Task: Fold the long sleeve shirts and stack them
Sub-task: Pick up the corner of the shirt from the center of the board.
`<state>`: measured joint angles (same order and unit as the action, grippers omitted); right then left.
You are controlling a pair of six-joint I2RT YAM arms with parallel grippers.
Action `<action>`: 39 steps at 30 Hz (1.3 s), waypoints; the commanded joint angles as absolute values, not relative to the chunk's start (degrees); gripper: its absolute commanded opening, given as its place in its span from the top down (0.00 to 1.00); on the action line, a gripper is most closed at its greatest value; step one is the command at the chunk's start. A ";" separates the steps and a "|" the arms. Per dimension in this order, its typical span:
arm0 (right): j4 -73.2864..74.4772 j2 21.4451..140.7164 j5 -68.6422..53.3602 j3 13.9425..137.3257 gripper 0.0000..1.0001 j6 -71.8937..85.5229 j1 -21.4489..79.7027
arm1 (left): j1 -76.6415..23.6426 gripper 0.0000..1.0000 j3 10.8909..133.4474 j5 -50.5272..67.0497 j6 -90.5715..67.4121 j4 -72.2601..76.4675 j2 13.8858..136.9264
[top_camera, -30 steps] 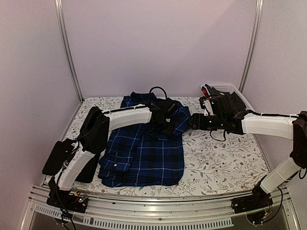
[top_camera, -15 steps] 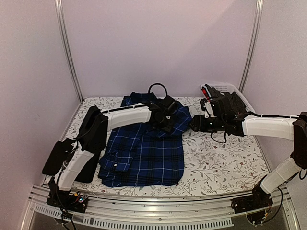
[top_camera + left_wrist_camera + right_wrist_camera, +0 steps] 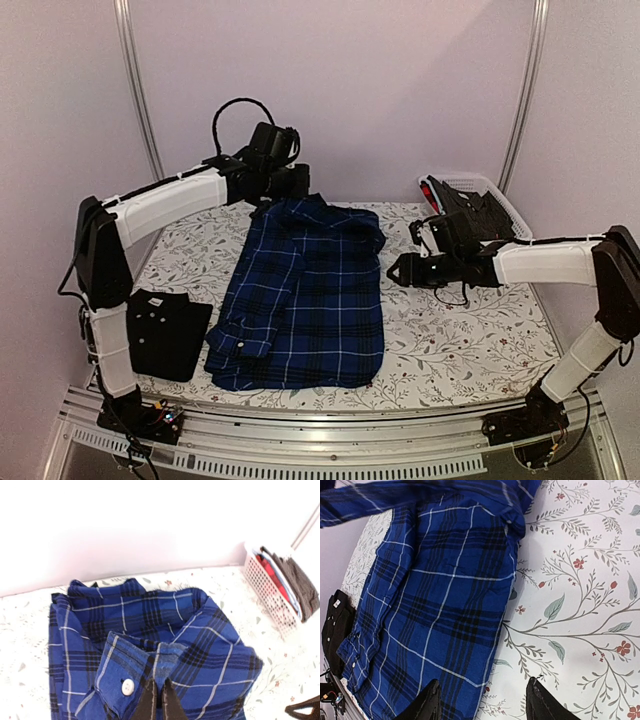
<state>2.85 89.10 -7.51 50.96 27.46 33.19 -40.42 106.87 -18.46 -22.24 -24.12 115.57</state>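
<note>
It has the look of a robotics lab test booth: plain pale lilac wall panels between upright aluminium posts, and a slotted aluminium rail with the white-and-black left robot arm and right robot arm bolted along a desk covered in floral-print cloth.

Twin arms, white shells and black joints.
Left arm, right arm: smooth white links, black motor housings; thin black cable loop at left wrist; left gripper and right gripper have dark fingers.
</note>
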 commanded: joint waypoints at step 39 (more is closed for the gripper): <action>17.13 102.70 -11.06 58.40 0.79 23.18 30.85 | -23.65 1.00 101.75 -12.19 -18.66 -9.44 110.34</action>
